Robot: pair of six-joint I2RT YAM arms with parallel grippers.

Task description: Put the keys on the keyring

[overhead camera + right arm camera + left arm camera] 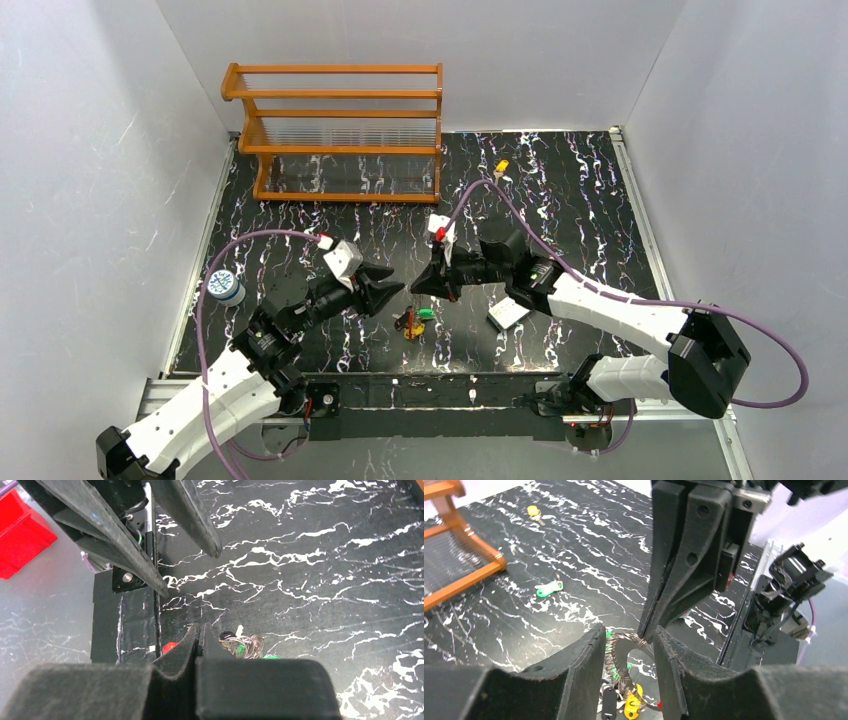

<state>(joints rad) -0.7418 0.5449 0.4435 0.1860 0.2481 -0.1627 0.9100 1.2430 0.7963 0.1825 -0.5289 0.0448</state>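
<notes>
While the keyring (pixel 618 655) lies on the bench (pixel 560 200) between the arms, the left gripper (pixel 385 292) holds its jaws part open well above it. The right gripper (pixel 420 287) has its jaws pressed together, their tip at the wire. The green key (pixel 549 588) lies near the ring, and the yellow key (pixel 501 167) lies well apart from it.

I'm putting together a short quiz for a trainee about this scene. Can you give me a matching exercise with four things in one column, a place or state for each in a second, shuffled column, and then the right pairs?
Things
1. yellow-headed key
2. green-headed key
3. white card
4. right gripper

Place or state
A. shut
B. alone at the back, right of the wooden rack
C. lying flat on the near side of the right arm
D. right beside the keyring, front middle

Pairs: 1-B, 2-D, 3-C, 4-A
</notes>
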